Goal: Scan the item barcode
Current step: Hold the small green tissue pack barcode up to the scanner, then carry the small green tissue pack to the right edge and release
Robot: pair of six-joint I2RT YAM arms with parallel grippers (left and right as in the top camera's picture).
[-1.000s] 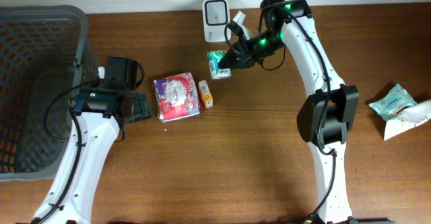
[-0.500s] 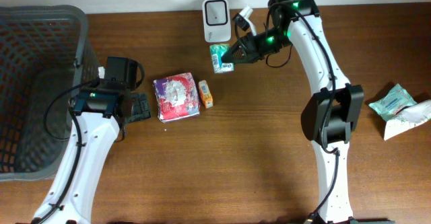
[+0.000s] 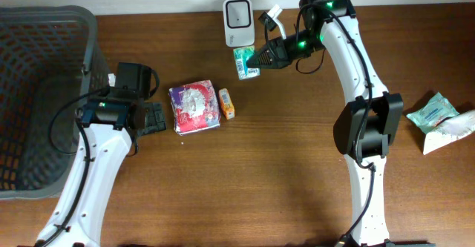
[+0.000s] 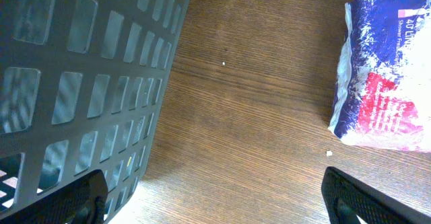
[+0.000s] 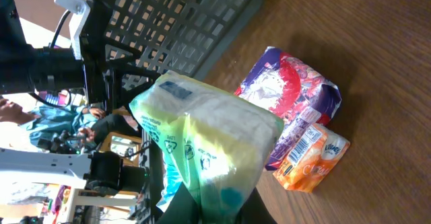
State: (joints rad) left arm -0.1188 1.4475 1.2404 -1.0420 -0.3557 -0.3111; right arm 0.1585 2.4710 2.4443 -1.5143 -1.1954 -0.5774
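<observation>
Overhead, packet (image 3: 243, 63) gripped by right end effector (image 3: 254, 58)

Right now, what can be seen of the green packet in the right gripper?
The green packet is a small soft pack in crinkled, glossy plastic wrap, pale green and white, with a blue label and printed symbols. The right gripper is shut on it, holding it in the air just in front of the white scanner. Whether it touches the scanner cannot be told. Nothing else touches it.
</observation>
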